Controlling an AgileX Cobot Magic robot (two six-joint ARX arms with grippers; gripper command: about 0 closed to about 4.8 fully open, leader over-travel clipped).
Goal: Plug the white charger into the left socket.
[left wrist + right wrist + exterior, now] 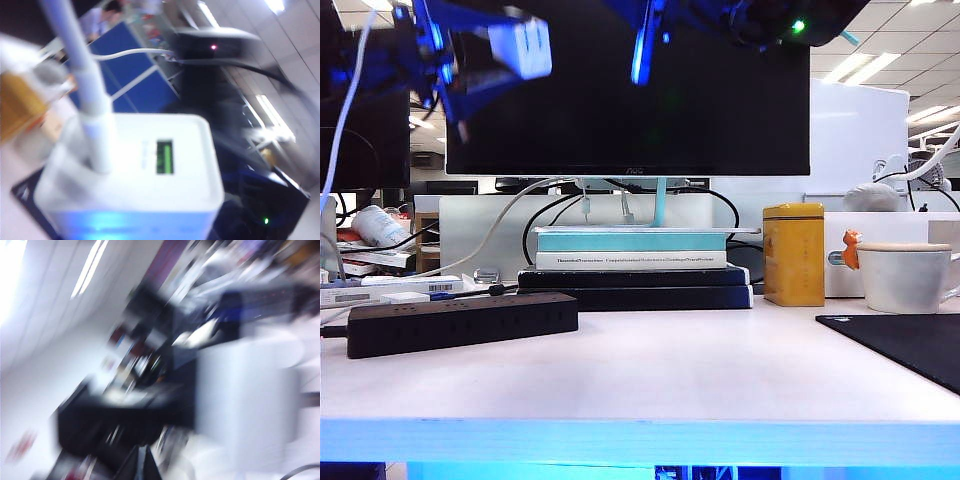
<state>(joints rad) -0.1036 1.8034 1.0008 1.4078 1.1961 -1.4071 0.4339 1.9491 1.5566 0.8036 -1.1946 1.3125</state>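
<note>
Above our power strip (460, 322) — white charger (520, 45) clamped in left gripper (485, 50); right gripper (642, 45) closed, empty-handed.

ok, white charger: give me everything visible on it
The small glossy white plastic charger block is held up in the air by the left claw, high at the exterior view's upper left, well above the long matte black power strip. A thin white cable leaves its top face, beside a yellowish-green port; its corners are rounded.
</note>
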